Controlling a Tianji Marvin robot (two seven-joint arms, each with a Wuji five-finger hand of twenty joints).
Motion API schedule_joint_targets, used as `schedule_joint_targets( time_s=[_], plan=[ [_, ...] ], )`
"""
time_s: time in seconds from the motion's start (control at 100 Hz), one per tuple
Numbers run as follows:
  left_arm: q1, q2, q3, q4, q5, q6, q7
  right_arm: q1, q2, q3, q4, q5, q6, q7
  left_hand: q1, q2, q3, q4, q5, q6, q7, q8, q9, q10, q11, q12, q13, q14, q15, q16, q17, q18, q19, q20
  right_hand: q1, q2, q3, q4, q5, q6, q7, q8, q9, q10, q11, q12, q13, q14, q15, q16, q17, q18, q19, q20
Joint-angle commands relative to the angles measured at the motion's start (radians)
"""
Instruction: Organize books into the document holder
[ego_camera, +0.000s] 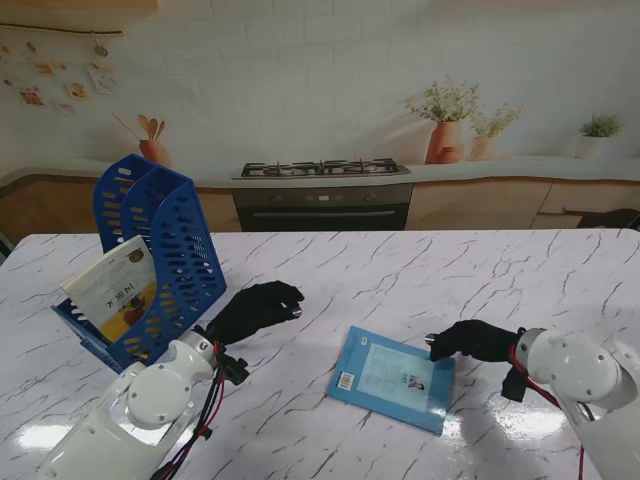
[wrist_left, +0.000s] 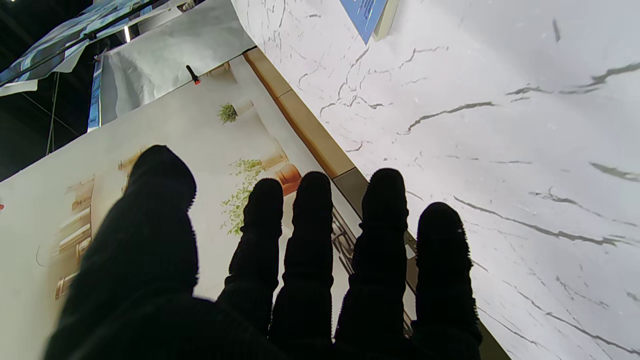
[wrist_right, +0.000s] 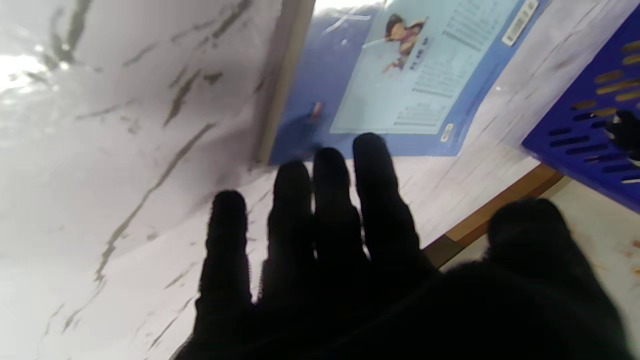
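Observation:
A light blue book (ego_camera: 393, 378) lies flat on the marble table (ego_camera: 400, 270), back cover up, and shows large in the right wrist view as the blue book (wrist_right: 400, 75). My right hand (ego_camera: 475, 340) in its black glove hovers at the book's right edge, fingers apart, holding nothing; its fingers (wrist_right: 320, 200) point toward the book. The blue document holder (ego_camera: 160, 255) stands at the far left with a cream and orange book (ego_camera: 115, 290) leaning inside. My left hand (ego_camera: 255, 310) is open just right of the holder, its fingers (wrist_left: 310, 240) spread above the table.
A printed kitchen backdrop with a stove (ego_camera: 322, 190) and potted plants (ego_camera: 445, 125) runs behind the table's far edge. A corner of the blue book (wrist_left: 367, 15) appears in the left wrist view. The holder's perforated wall (wrist_right: 590, 115) shows in the right wrist view.

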Motion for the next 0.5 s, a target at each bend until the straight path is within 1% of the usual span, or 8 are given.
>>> schedule_joint_targets(
  time_s=[0.0, 0.09, 0.1, 0.21, 0.26, 0.3, 0.39, 0.49],
  plan=[
    [0.02, -0.001, 0.012, -0.002, 0.007, -0.036, -0.014, -0.029, -0.004, -0.014, -0.008, 0.01, -0.015, 0.012, 0.014, 0.034, -0.003, 0.029, 0.028, 0.013, 0.048, 0.025, 0.049, 0.004, 0.042, 0.019, 0.063, 0.002, 0.068, 0.024, 0.045, -0.003, 0.1, 0.042, -0.043, -0.001, 0.012, 0.046, 0.031, -0.008, 0.019, 0.009, 0.043, 0.026, 0.015, 0.004, 0.052, 0.029, 0.031, 0.02, 0.007, 0.165, 0.03, 0.02],
    [0.031, 0.002, 0.022, -0.004, 0.016, -0.045, -0.017, -0.035, -0.003, -0.021, -0.013, 0.013, -0.024, 0.016, 0.011, 0.022, 0.024, 0.018, 0.112, 0.026, 0.155, 0.063, 0.167, 0.021, 0.112, 0.033, 0.17, 0.023, 0.177, 0.037, 0.158, 0.019, 0.226, 0.096, -0.048, 0.0, 0.019, 0.046, 0.033, -0.009, 0.021, 0.009, 0.047, 0.025, 0.014, 0.004, 0.055, 0.029, 0.032, 0.021, 0.005, 0.164, 0.028, 0.024],
    [0.032, 0.003, 0.023, -0.005, 0.015, -0.045, -0.021, -0.035, -0.003, -0.022, -0.014, 0.013, -0.025, 0.017, 0.01, 0.024, 0.025, 0.017, 0.121, 0.029, 0.164, 0.063, 0.18, 0.023, 0.119, 0.033, 0.186, 0.011, 0.188, 0.036, 0.173, 0.019, 0.238, 0.1, -0.049, 0.0, 0.02, 0.046, 0.034, -0.008, 0.021, 0.009, 0.047, 0.025, 0.014, 0.004, 0.055, 0.029, 0.032, 0.021, 0.004, 0.164, 0.027, 0.025],
    [0.037, 0.015, 0.045, -0.001, 0.001, -0.049, -0.074, -0.036, -0.003, -0.024, -0.015, 0.018, -0.029, 0.018, 0.009, 0.052, 0.025, 0.019, 0.163, 0.057, 0.19, 0.027, 0.227, 0.044, 0.133, 0.003, 0.236, 0.03, 0.248, -0.013, 0.247, 0.033, 0.302, 0.114, -0.053, -0.002, 0.028, 0.046, 0.035, -0.006, 0.022, 0.008, 0.048, 0.027, 0.013, 0.004, 0.055, 0.03, 0.031, 0.021, 0.001, 0.161, 0.021, 0.027],
    [0.034, 0.023, 0.057, 0.001, -0.013, -0.045, -0.114, -0.037, -0.003, -0.022, -0.017, 0.017, -0.033, 0.013, 0.023, 0.077, 0.016, 0.022, 0.186, 0.075, 0.192, 0.019, 0.252, 0.058, 0.14, -0.006, 0.261, 0.043, 0.28, -0.022, 0.377, -0.024, 0.471, 0.149, -0.056, -0.002, 0.031, 0.046, 0.035, -0.007, 0.023, 0.008, 0.049, 0.027, 0.013, 0.004, 0.055, 0.031, 0.031, 0.021, 0.001, 0.159, 0.02, 0.028],
    [0.03, 0.029, 0.068, 0.005, -0.032, -0.039, -0.149, -0.039, -0.004, -0.02, -0.02, 0.016, -0.033, 0.008, 0.042, 0.098, -0.004, 0.027, 0.199, 0.088, 0.204, 0.007, 0.268, 0.065, 0.151, -0.016, 0.274, 0.049, 0.306, -0.04, 0.452, -0.065, 0.569, 0.103, -0.056, -0.002, 0.034, 0.046, 0.035, -0.005, 0.023, 0.008, 0.05, 0.028, 0.013, 0.004, 0.055, 0.031, 0.03, 0.02, 0.001, 0.158, 0.018, 0.028],
    [0.007, 0.035, 0.102, 0.029, -0.042, -0.042, -0.178, -0.042, -0.006, -0.016, -0.026, 0.019, -0.033, 0.002, 0.048, 0.124, -0.017, 0.033, 0.202, 0.124, 0.162, -0.011, 0.255, 0.09, 0.119, -0.044, 0.253, 0.065, 0.275, -0.067, 0.498, -0.099, 0.618, 0.084, -0.059, -0.004, 0.039, 0.045, 0.037, -0.004, 0.023, 0.007, 0.051, 0.029, 0.012, 0.003, 0.057, 0.031, 0.029, 0.02, 0.0, 0.156, 0.014, 0.028],
    [-0.031, 0.041, 0.139, 0.052, -0.018, -0.042, -0.201, -0.041, -0.006, -0.016, -0.026, 0.019, -0.037, 0.0, 0.054, 0.143, -0.032, 0.032, 0.193, 0.145, 0.116, -0.03, 0.228, 0.108, 0.085, -0.076, 0.213, 0.071, 0.212, -0.119, 0.495, -0.099, 0.617, 0.068, -0.065, -0.003, 0.044, 0.045, 0.038, -0.004, 0.024, 0.006, 0.052, 0.029, 0.012, 0.003, 0.059, 0.032, 0.028, 0.019, -0.001, 0.154, 0.01, 0.027]
  ],
)
